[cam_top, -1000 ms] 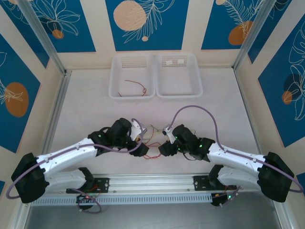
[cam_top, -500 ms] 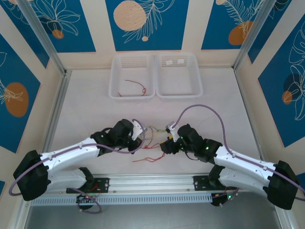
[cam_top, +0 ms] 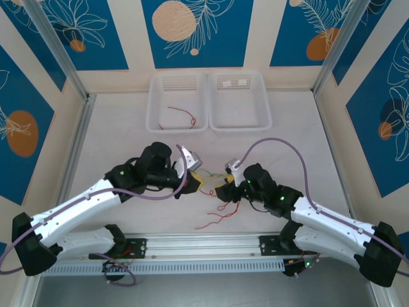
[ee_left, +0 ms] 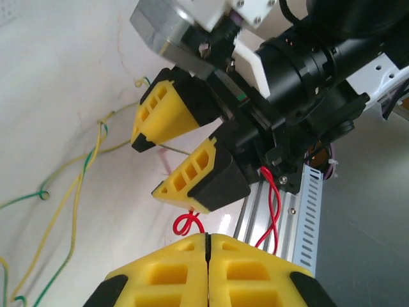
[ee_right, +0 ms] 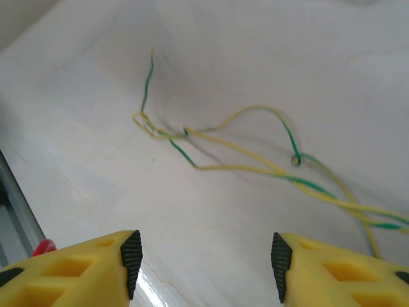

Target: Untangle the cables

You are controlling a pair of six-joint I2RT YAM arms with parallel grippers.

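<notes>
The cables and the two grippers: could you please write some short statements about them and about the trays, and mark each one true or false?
1. The left gripper is shut on a red cable. True.
2. The right gripper grips a yellow-green cable. False: its jaws stand open with nothing between them, and the yellow-green cables lie on the table beyond.
3. Another red cable lies in the left tray. True.
4. The two trays stand beside the arm bases. False: the left tray and the right tray stand at the far edge of the table.
</notes>
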